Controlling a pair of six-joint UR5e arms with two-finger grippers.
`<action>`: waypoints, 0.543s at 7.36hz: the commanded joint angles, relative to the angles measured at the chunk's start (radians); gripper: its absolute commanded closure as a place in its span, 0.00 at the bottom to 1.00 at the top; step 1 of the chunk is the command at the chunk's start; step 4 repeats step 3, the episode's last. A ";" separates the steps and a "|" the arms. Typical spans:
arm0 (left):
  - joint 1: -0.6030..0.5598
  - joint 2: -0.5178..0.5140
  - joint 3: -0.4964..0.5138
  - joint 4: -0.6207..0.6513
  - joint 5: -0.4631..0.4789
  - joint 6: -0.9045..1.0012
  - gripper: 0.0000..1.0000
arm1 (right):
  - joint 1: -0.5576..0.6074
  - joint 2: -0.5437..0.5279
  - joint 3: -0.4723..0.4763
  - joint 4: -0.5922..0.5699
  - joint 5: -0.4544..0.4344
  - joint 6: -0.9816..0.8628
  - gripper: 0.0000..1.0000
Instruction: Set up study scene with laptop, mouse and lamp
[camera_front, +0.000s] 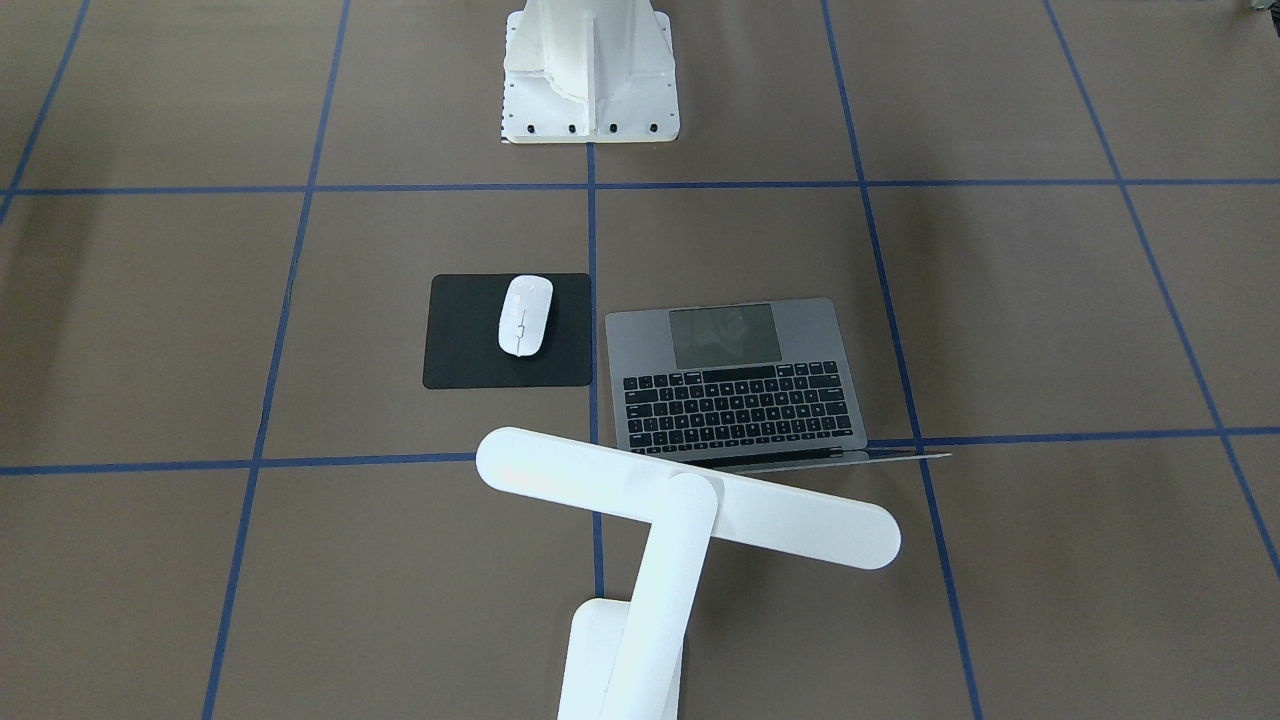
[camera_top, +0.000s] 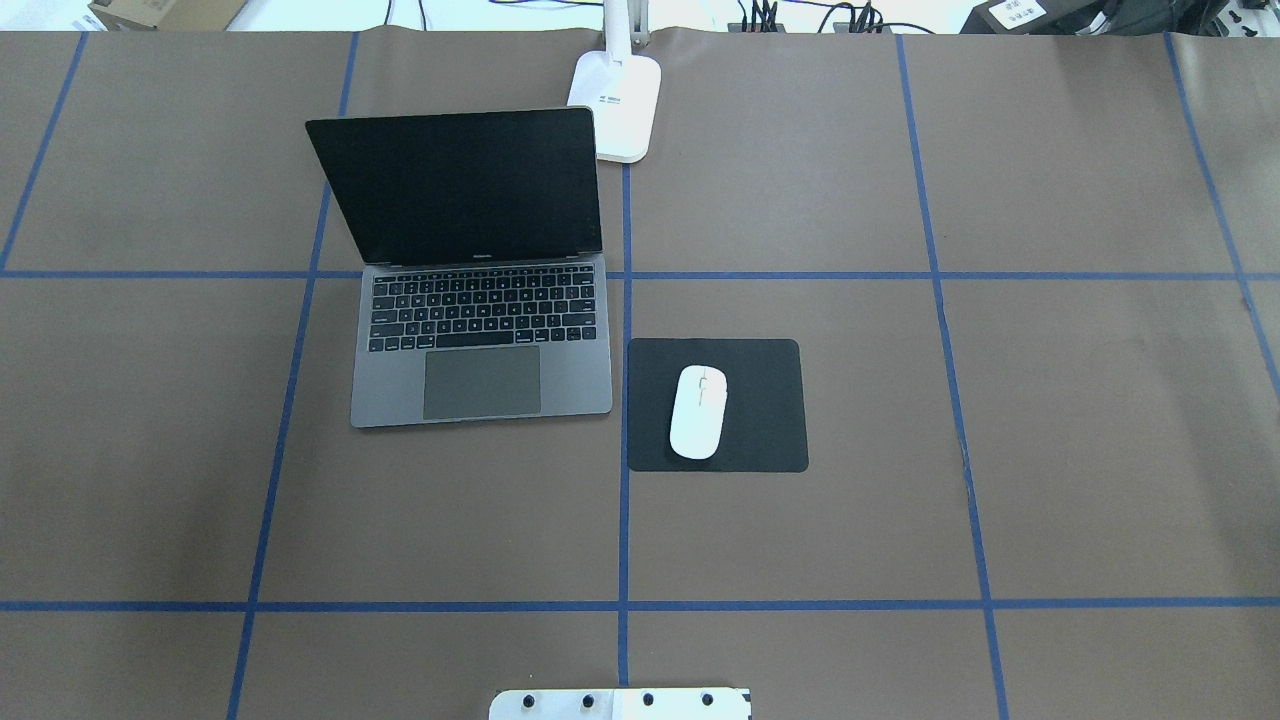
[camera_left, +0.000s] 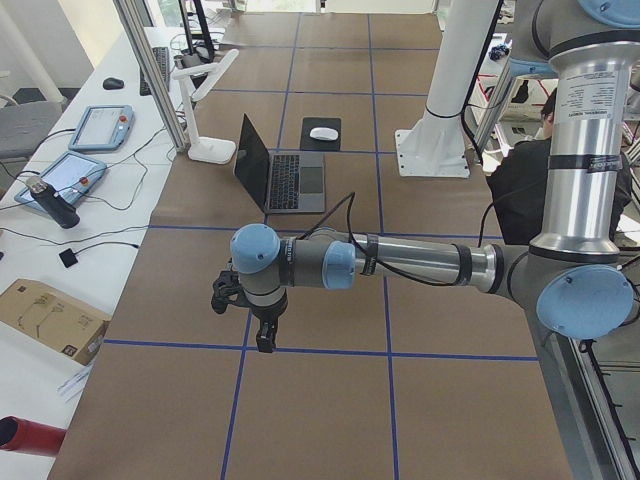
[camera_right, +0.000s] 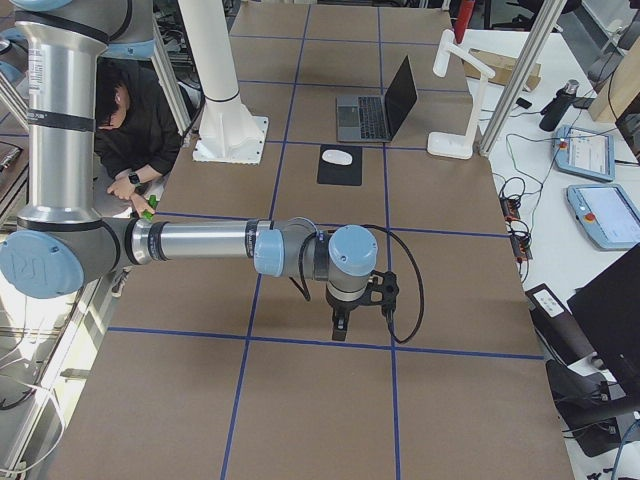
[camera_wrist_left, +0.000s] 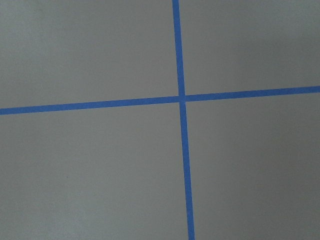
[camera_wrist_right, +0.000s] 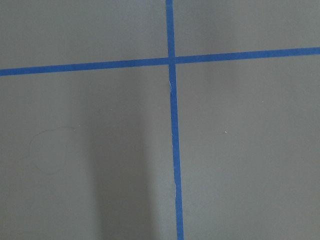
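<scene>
The grey laptop (camera_top: 480, 385) stands open on the brown table, left of centre, with its dark screen upright. The white mouse (camera_top: 698, 411) lies on a black square pad (camera_top: 770, 400) just right of the laptop. The white lamp (camera_front: 690, 495) stands behind the laptop, its base (camera_top: 622, 105) at the table's far edge and its bar head raised clear of the screen. My left gripper (camera_left: 260, 335) shows only in the exterior left view and my right gripper (camera_right: 340, 322) only in the exterior right view. Both hang over bare table at the table's ends, far from the objects. I cannot tell whether either is open or shut.
The white bolted pedestal (camera_front: 590, 70) stands at the robot's side of the table. Blue tape lines grid the brown surface (camera_wrist_left: 181, 97). An operator (camera_right: 125, 130) sits beside the pedestal. Tablets (camera_left: 100, 125) and cables lie on the side bench beyond the lamp.
</scene>
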 joint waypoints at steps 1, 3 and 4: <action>-0.001 0.009 0.001 -0.003 0.000 0.002 0.01 | -0.001 0.014 -0.005 0.000 0.000 0.010 0.00; -0.003 0.017 -0.002 -0.003 0.000 0.002 0.01 | -0.003 0.018 -0.008 0.000 0.000 0.011 0.00; -0.003 0.017 -0.002 -0.003 0.000 0.002 0.01 | -0.003 0.018 -0.008 0.000 0.000 0.011 0.00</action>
